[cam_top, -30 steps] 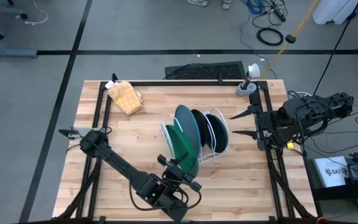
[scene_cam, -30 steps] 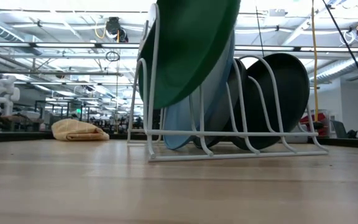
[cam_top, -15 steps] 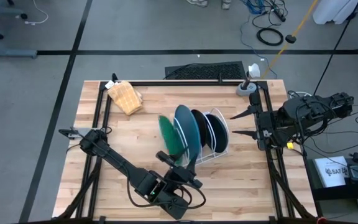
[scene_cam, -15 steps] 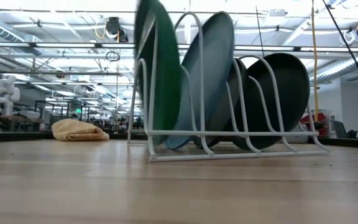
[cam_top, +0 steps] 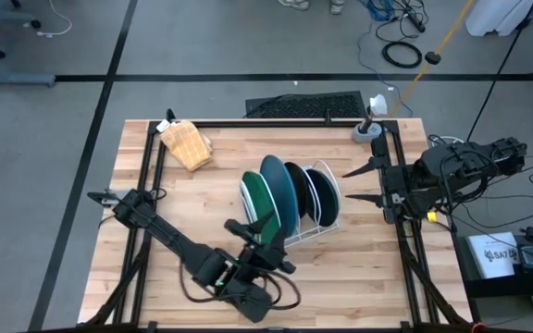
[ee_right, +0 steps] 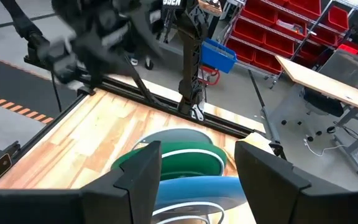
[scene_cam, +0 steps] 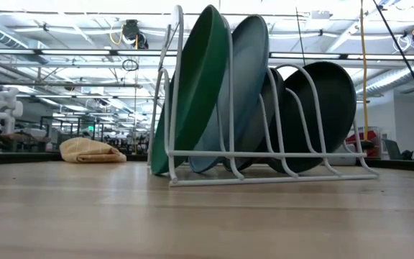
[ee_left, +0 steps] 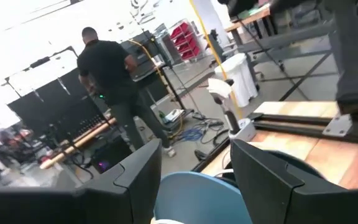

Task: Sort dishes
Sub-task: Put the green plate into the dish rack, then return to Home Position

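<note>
A white wire rack (cam_top: 329,218) stands mid-table and holds all four plates on edge. The green plate (cam_top: 259,205) fills the slot nearest my left arm. Its lower rim rests by the rack's base (scene_cam: 158,167) and its top leans on the wires (scene_cam: 220,21). Behind it stand the blue plate (cam_top: 277,188), the dark teal plate (cam_top: 296,185) and the black plate (cam_top: 319,192). My left gripper (cam_top: 258,246) is open and empty just near-left of the rack; its wrist view (ee_left: 194,155) looks over the blue plate (ee_left: 197,199). My right gripper (cam_top: 360,183) waits open at the table's right edge.
A tan folded cloth (cam_top: 186,143) lies at the far left of the table. A grey stand (cam_top: 370,129) sits at the far right corner. Black frame rails (cam_top: 142,176) run along the table's sides. A person in black (ee_left: 107,68) stands beyond the table.
My left gripper held the green plate tilted over the rack and has let it go. The plate has swung upright, dropped into the rack's end slot and now leans on the wires. My left gripper has risen a little.
</note>
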### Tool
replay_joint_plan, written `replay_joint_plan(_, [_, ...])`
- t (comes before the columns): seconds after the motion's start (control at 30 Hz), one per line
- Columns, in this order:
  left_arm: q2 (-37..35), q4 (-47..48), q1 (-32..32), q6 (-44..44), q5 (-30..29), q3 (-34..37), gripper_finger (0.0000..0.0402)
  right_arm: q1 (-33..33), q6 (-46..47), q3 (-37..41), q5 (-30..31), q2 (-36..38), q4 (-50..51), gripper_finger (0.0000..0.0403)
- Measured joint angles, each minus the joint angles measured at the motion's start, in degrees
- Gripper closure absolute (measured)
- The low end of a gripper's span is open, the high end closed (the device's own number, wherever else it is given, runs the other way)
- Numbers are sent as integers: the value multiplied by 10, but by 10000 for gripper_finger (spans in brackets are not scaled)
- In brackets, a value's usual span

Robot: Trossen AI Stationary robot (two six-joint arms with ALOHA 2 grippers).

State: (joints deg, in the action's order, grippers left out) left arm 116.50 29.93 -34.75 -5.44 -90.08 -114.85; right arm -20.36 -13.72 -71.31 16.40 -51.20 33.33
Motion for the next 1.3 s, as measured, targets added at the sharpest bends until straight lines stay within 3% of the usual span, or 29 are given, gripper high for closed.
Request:
replay_joint_plan(0.2, [-44,16,-41,-3,0,0,199,0,8,0,0,0,21,204])
replay_joint_plan(0.3, [-56,72,-64,-55,0,0,205,0,11,0,0,0,33,204])
replay_joint_plan(0.43, [-75,261,-93,-249,0,0,254,0,12,31,-1,10,12,212])
replay_joint_plan(0.6, [-74,589,-122,-604,5,1,369,0,15,132,-2,66,-58,272])
replay_joint_plan(0.63, [-74,601,-124,-648,10,7,385,0,19,157,-2,82,-77,290])
replay_joint_plan(0.73, [-89,574,-128,-599,32,46,393,0,31,226,-2,138,-119,352])
replay_joint_plan(0.83, [-103,598,-122,-625,61,75,397,0,23,284,2,203,-155,394])
replay_joint_plan(1.03, [-172,601,-105,-702,66,214,398,0,32,340,3,323,-159,401])
replay_joint_plan(1.3, [-281,594,-103,-931,2,444,400,0,37,398,19,428,-151,402])
